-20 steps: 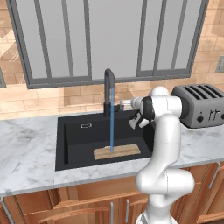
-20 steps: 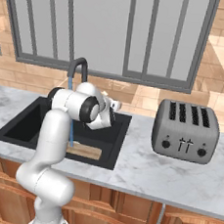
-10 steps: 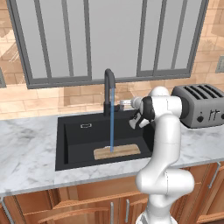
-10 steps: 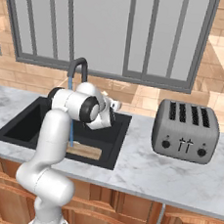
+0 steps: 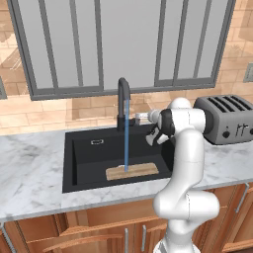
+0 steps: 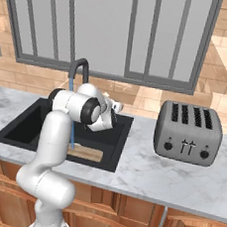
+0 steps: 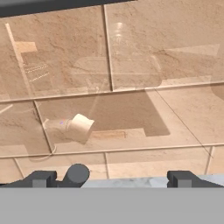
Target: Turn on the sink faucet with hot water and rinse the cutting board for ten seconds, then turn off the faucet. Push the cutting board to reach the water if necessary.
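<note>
The black gooseneck sink faucet (image 5: 122, 99) (image 6: 79, 70) stands behind the black sink (image 5: 84, 158) (image 6: 29, 123). A thin blue stream of water (image 5: 126, 136) (image 6: 72, 133) falls from its spout onto the light-tan cutting board (image 5: 132, 171) (image 6: 86, 153), which lies flat on the basin floor near the front. My gripper (image 5: 139, 116) (image 6: 118, 106) (image 7: 113, 179) hovers just right of the faucet base, above the sink's back rim, facing the tiled wall. It is open, its fingertips (image 7: 42, 178) wide apart. A small dark rounded knob (image 7: 77, 173), probably the faucet lever, sits just inside the left fingertip.
A grey four-slot toaster (image 5: 225, 123) (image 6: 188, 134) stands on the marble counter (image 5: 29, 168) (image 6: 168, 179) right of the sink. The brick-tiled backsplash (image 7: 131, 100) and a window are close behind the faucet.
</note>
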